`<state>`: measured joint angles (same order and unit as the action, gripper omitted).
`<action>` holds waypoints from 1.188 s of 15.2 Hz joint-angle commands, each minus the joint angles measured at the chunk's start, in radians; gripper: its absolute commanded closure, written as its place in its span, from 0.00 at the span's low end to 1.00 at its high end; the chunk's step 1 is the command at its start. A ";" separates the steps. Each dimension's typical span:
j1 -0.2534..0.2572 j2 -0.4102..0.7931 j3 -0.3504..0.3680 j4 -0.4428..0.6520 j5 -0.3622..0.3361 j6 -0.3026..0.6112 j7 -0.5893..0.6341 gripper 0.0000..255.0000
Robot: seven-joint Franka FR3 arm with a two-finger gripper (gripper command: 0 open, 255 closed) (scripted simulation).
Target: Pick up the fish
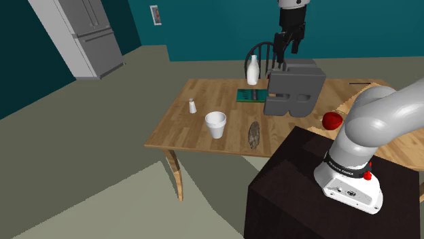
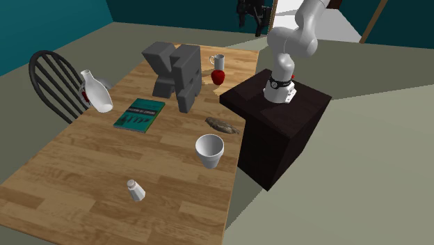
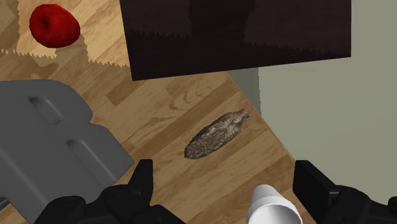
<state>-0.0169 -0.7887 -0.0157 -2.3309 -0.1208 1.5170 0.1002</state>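
The fish (image 1: 255, 134) is a mottled brown-grey thing lying flat on the wooden table (image 1: 197, 129), near the edge beside the dark stand (image 1: 319, 197). In the second exterior view the fish (image 2: 222, 125) lies between the white cup (image 2: 209, 150) and the stand. My black gripper (image 1: 287, 47) hangs high above the table, open and holding nothing. In the wrist view the fish (image 3: 216, 135) lies far below the open gripper (image 3: 227, 184), between its two fingers (image 3: 143, 181) in line of sight and untouched.
A grey blocky object (image 1: 293, 89) stands under the gripper, with a red apple (image 1: 331, 121) beside it. A white cup (image 1: 216, 124), a shaker (image 1: 192, 106), a green book (image 1: 249, 95) and a white bottle (image 1: 252, 70) share the table. A chair (image 2: 52, 80) stands at its side.
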 commanded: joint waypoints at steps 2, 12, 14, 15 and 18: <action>-0.004 -0.007 0.007 -0.039 0.001 0.035 0.023 0.00; -0.050 0.035 0.084 -0.354 0.004 0.422 0.264 0.00; -0.062 0.071 0.103 -0.399 0.000 0.509 0.316 0.00; -0.069 0.094 0.112 -0.419 -0.003 0.554 0.343 0.00; -0.094 0.178 0.144 -0.468 -0.018 0.694 0.428 0.00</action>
<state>-0.1025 -0.6447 0.1166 -2.7856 -0.1333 2.1577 0.4951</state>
